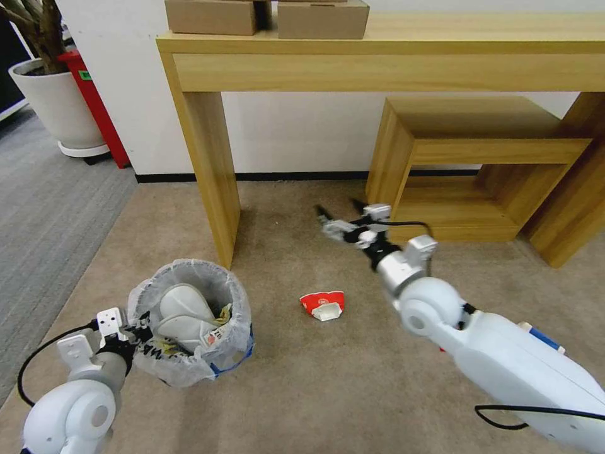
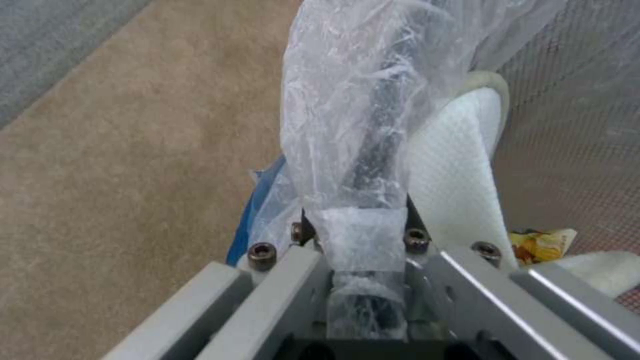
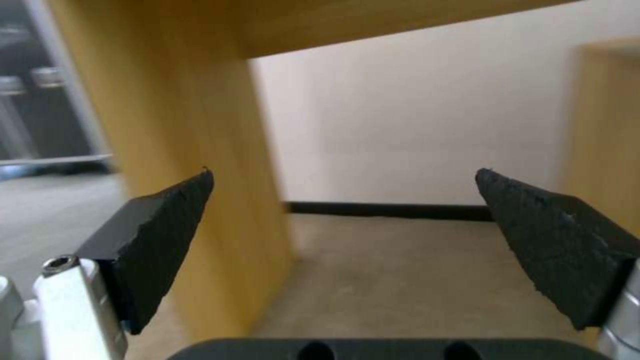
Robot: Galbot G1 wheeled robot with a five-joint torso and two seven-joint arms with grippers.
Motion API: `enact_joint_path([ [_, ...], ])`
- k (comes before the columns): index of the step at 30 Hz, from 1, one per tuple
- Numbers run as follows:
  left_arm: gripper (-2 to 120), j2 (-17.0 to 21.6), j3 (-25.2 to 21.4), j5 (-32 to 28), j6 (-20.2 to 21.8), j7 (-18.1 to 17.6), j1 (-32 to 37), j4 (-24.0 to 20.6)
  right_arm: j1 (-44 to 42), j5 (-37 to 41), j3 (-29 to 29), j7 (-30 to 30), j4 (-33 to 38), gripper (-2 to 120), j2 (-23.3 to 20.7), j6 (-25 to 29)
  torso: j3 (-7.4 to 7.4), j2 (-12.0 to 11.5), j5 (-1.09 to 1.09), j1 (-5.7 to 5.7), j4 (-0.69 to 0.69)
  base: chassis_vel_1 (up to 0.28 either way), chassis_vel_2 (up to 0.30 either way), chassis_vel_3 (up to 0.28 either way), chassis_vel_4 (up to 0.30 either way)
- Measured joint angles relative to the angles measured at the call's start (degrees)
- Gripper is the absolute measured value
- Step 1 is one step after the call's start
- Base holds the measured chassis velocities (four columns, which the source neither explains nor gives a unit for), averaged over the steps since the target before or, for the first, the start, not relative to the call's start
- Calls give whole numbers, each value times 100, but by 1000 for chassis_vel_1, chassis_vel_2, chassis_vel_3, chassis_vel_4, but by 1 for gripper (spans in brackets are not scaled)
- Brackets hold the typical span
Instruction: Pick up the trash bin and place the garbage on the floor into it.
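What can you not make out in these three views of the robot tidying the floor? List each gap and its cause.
- Trash bin contents, head view: a white slipper and the bag hide what lies beneath.
- Left gripper fingers, left wrist view: wrapped in crinkled bag plastic clamped at the bin rim.
- Right gripper, head view: motion-blurred.
- Crushed red-white cup, head view: print too small to read.

Red-white cup [image 1: 322, 304]; translucent white-bagged trash bin [image 1: 192, 321].

No legible text or labels
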Motion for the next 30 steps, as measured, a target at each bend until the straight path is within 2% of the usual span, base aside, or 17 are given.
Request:
enact_joint_path([
  [1, 1, 0, 0, 0, 0, 0, 0, 0, 0, 0, 0, 0, 0, 100, 0, 0, 0, 0, 0, 0, 0, 0, 0, 0, 0],
  [3, 1, -1, 4, 2, 2, 0, -3, -18, -508, -116, 484, 58, 104, 100, -86, -55, 0, 0, -3, 0, -3, 0, 0, 0, 0],
  [4, 1, -2, 9, 0, 5, 1, -11, -39, -947, -230, 936, 132, 201, 100, -91, -57, 0, 0, 0, 0, -6, 0, 0, 0, 0],
  [6, 1, -2, 10, -1, 5, 2, -13, -46, -1128, -283, 1130, 144, 236, 100, -78, -48, 0, 0, 0, 0, -6, 0, 0, 0, 0],
  [9, 1, 19, 1, -1, 6, 2, -4, -49, -1687, -598, 1769, 76, 307, 100, 12, 105, 0, 0, -2, 0, -3, 0, 0, 0, 0],
  [10, 1, 19, 1, -1, 6, 2, -4, -49, -1687, -598, 1769, 76, 307, 100, 12, 105, 0, 0, -2, 0, -3, 0, 0, 0, 0],
  [13, 1, 72, -32, -19, 4, 3, 5, -93, -2408, -903, 2487, -76, 428, 100, 169, 260, 0, 0, -2, 0, -4, 0, 0, 0, 0],
  [21, 1, 89, -29, -27, -2, 14, -22, -99, -3095, -1418, 3147, -320, 443, 100, 530, 406, 0, 0, -2, 0, -3, 0, 0, 0, 0],
  [30, 1, 72, 5, -26, -12, 19, -47, -86, -3354, -1704, 3231, -375, 398, 100, 706, 449, 0, 0, -2, 0, -3, 0, 0, 0, 0],
])
